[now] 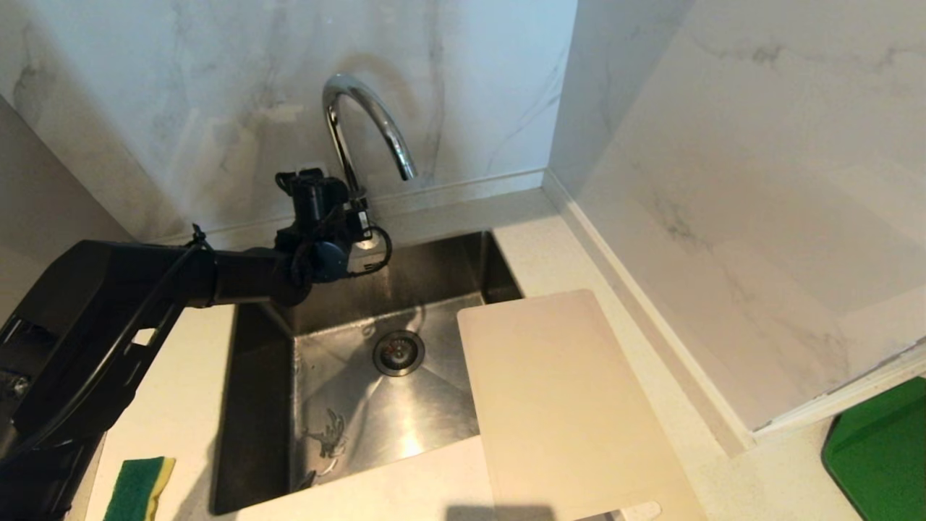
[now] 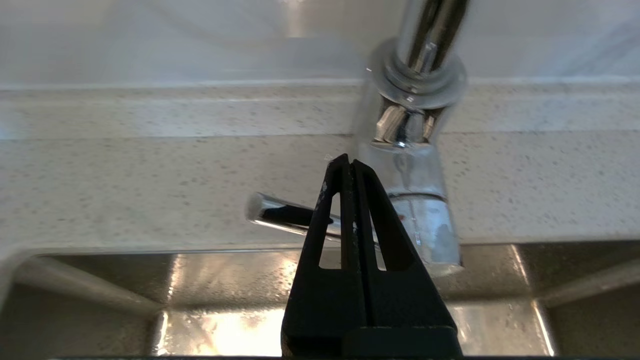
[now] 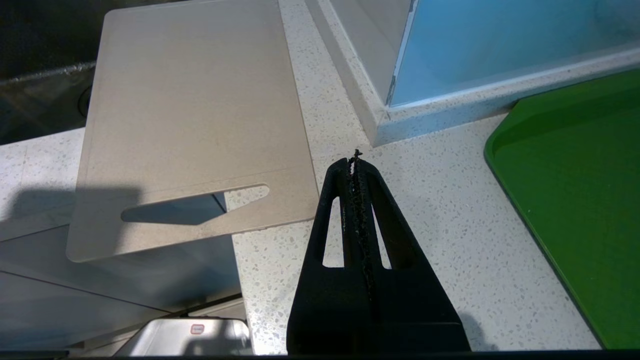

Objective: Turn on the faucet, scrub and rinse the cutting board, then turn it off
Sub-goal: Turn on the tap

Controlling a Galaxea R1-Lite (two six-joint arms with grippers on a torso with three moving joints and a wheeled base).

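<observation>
Behind sink [image 1: 347, 405], faucet [image 2: 415, 200] beside closed left fingers [image 2: 350, 210].

faucet [image 1: 369, 119] glossy chrome metal; cutting board [image 1: 564, 405] matt smooth plastic; sink [image 1: 405, 405] brushed steel; counter [image 3: 440, 240] speckled stone

Marble-look wall [image 1: 217, 108] at far side, w/ a 2nd wall [image 1: 759, 181] jutting in on the right. Pale speckled counter [image 1: 550, 246] around a steel sink [image 1: 347, 412], drain [image 1: 398, 352] in the middle. Green-yellow sponge [image 1: 137, 488] near left; green tray [image 1: 882, 449] near right. Bright glare on sink floor.
</observation>
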